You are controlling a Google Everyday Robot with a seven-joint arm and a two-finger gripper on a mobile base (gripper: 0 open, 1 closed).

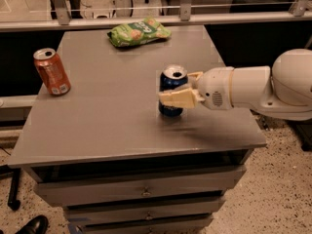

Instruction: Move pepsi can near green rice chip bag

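Reading the grey table (pixel 107 126) as a dial with twelve at the far edge, I have the pepsi can (pixel 170 84) standing upright a little toward three o'clock of centre. The gripper (pixel 176 87) comes in from three o'clock and is clamped on it. One cream finger (pixel 175 99) lies flat across the can's near side and the other sits behind its right shoulder. That side-on hold around the cylinder's middle makes sense to me: the wall there is straight and smooth, and it keeps the open silver top level. The can's base looks to be on the table or barely off it; I can't say which.

The green rice chip bag (pixel 139 31) lies flat at twelve o'clock, close to the far edge and well apart from the can. From the can it sits toward eleven o'clock. It is soft, crinkled film with a puffed, uneven outline, so I judge it would shift or crumple if the can nudged it. I would stop just short of it.

The orange soda can (pixel 51 72) stands at nine o'clock near the left edge, clear of that path. The tabletop is matte and even, so I expect the can would slide or set down without tipping. The white arm (pixel 243 87) is a smooth, rounded shell.
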